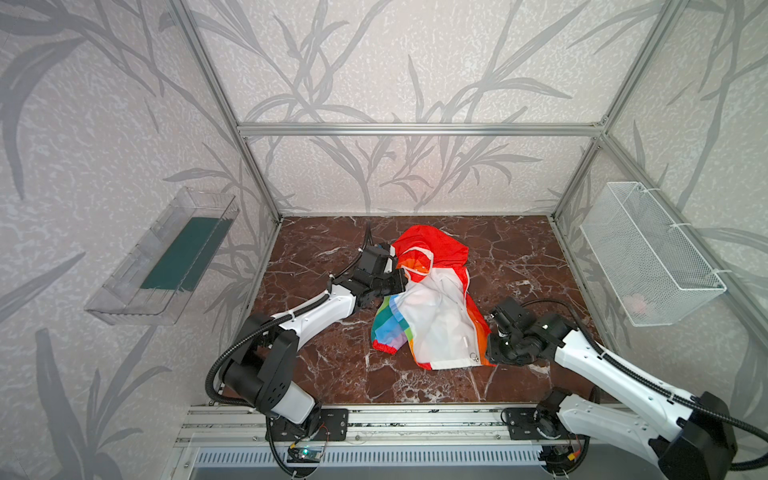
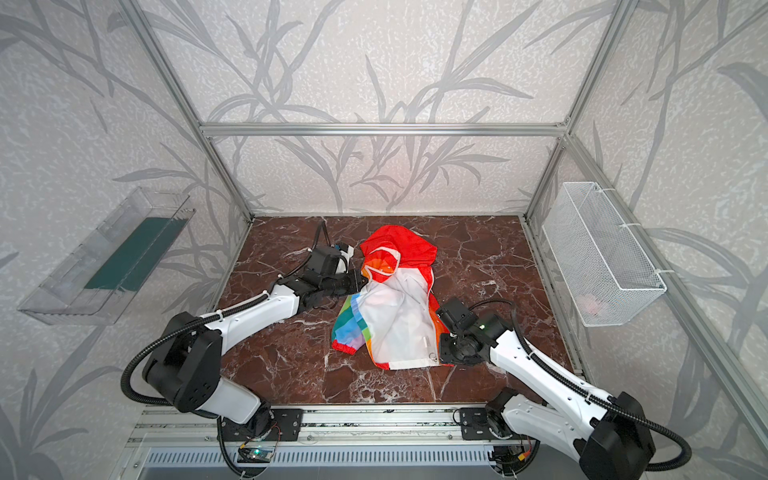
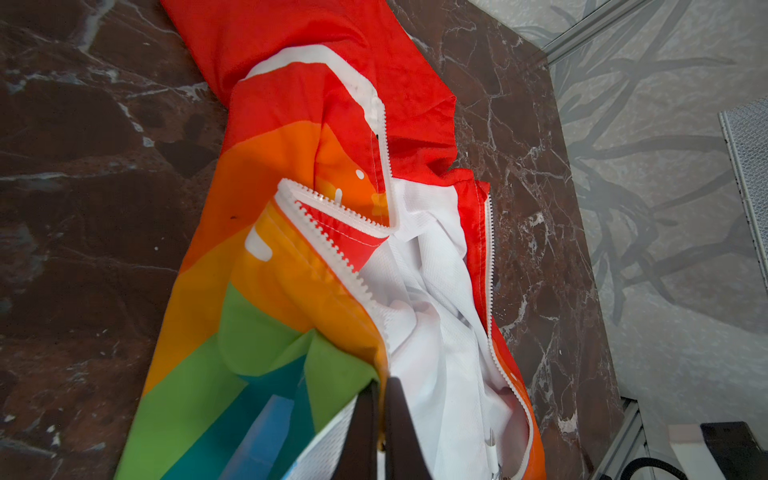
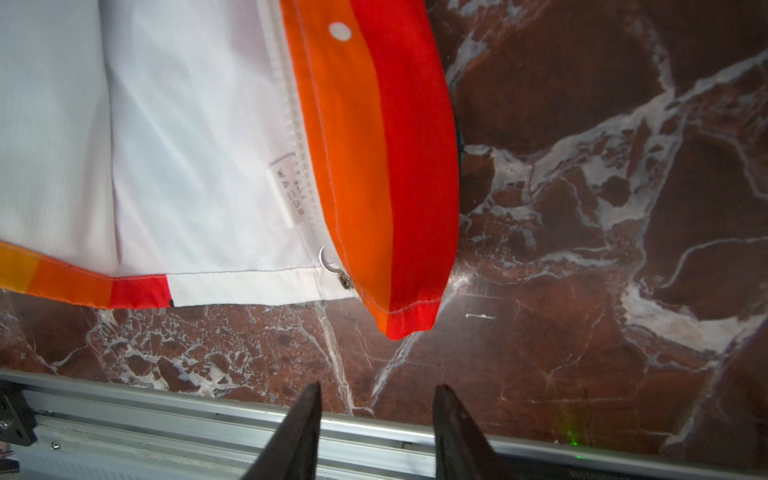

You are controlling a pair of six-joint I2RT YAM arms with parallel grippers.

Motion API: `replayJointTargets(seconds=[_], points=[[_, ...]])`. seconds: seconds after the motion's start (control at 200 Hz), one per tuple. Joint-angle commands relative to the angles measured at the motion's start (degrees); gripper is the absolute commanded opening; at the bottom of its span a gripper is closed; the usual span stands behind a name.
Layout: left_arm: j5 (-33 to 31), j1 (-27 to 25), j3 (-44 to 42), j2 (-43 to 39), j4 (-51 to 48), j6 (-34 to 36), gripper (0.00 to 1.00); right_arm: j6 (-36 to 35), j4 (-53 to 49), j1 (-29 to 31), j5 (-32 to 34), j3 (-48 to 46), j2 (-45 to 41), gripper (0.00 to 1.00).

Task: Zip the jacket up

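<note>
The brown marble table (image 1: 324,374) carries the jacket (image 1: 432,316) near its middle in both top views. The jacket lies open with its white lining up; its rainbow sleeve (image 1: 388,328) spreads toward 8 o'clock and its hem points to 6 o'clock. The red hood (image 1: 432,245) is bunched at the jacket's 12 o'clock end. At the jacket's 10 o'clock side, the left gripper (image 3: 381,384) is pinched closed on the jacket's front edge, just where the white zipper (image 3: 332,245) teeth run down to it. At the jacket's 4 o'clock corner, the right gripper (image 4: 376,390) hangs above bare table with its jaws apart and nothing between them, near the orange-red hem corner but not touching it. A small white care label (image 4: 286,191) sits beside the zipper tape, and the metal zipper pull (image 4: 343,280) lies at the hem.
</note>
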Motion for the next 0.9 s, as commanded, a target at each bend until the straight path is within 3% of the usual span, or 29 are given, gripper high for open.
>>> replayJointTargets(seconds=[0.0,0.29,0.57,0.65,0.895], points=[[-0.05,-0.2,-0.7,-1.83,-1.09,-1.02,0.0,-0.28,0.96,1.28,1.03,0.1,2.88,0.43],[0.79,-1.33,0.03,-0.49,2.05,-4.23,0.0,0.61,8.38,2.43,4.35,-2.6,8.67,0.42],[1.4,-1.7,1.27,0.71,2.12,-4.84,0.0,0.33,12.98,2.47,2.6,-4.49,15.25,0.38],[1.62,-1.79,1.36,1.0,2.13,-4.97,0.0,0.15,13.4,2.45,2.35,-4.76,16.07,0.32],[1.05,-1.72,0.57,0.37,1.97,-5.24,0.0,-0.01,11.3,2.98,2.78,-3.57,13.88,0.02]])
